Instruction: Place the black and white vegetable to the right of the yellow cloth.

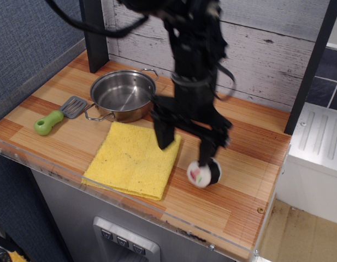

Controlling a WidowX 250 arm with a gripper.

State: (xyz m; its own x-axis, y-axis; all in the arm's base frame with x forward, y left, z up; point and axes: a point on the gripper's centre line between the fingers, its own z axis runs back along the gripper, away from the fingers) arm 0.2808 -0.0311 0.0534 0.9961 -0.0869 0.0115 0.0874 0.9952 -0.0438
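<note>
Single view, observation.image. Worktop (242, 180) is showing wood-grain laminate in orange-brown strips, with a clear plastic lip running along the front edge. Back wall is showing whitewashed planks.

Yellow cloth (132, 159) is lying flat near the front edge: roughly square, textured weave, tiny dark specks, folded edge showing at the front. It is reading wider than the pot.

Steel pot (123, 94) is sitting just behind the cloth, round, shiny, two wire loop handles. Inside is looking bare, only reflections. Spatula (59, 115) is lying left of the pot, green rounded handle, grey slotted blade, blade end close to the pot's left handle.

Black and white vegetable (204, 172) is sitting on the worktop just right of the cloth's right edge, apart from it by a narrow strip of wood. Small rounded piece, white face toward camera with a red-and-green mark, black side facing right.

Jaws (187, 141) are hanging spread wide above the worktop, black, slightly motion-blurred. Left finger is overlapping the cloth's back right corner in the picture; right finger is ending just above the vegetable's top. Vegetable is lying below and slightly right of the gap's middle, not pinched. Cannot tell whether the right fingertip is touching it or clearing it. Arm is rising black and cabled toward the top of frame, covering part of the plank wall.
</note>
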